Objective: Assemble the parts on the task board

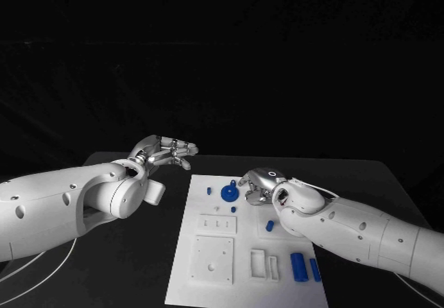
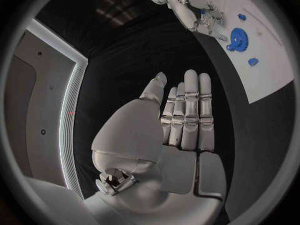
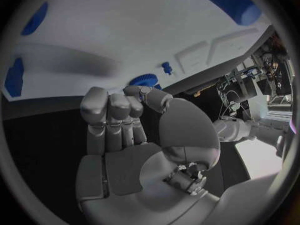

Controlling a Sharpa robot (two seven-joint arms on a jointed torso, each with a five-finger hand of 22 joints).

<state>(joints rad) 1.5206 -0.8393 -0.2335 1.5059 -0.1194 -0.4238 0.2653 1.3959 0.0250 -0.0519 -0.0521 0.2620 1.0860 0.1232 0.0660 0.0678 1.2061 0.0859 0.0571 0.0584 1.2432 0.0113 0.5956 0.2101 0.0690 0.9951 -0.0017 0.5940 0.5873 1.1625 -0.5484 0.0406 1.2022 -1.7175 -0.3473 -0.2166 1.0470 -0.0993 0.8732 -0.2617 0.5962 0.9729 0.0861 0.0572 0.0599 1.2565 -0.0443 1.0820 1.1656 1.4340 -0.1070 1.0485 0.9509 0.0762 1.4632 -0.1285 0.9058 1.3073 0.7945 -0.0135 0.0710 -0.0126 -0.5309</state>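
**Right hand over the gear, left hand waiting off the board**

We're looking down on the white task board (image 1: 242,247), a flat matte plate on the black table (image 1: 129,269), and our right hand (image 1: 256,187) is hovering at its upper middle in the head view. Just to the picture's left of that hand sits the blue gear (image 1: 230,192), a round toothed disc, close by the fingertips; from the right wrist view the gear (image 3: 145,80) peeks out just beyond the curled fingers (image 3: 112,110). Whether they actually touch it we cannot tell, the angle is poor, but the hand is not holding the gear.

Our left hand (image 1: 167,153) is lifted off the board's upper left corner, fingers straight and together, holding nothing, well apart from the gear. So the right hand is plainly the nearer one.

Lower on the board lie two smooth blue cylinders (image 1: 298,265), long axes running up and down the frame, beside white rectangular recessed blocks (image 1: 213,258). Small blue pegs (image 1: 270,225) dot the middle.
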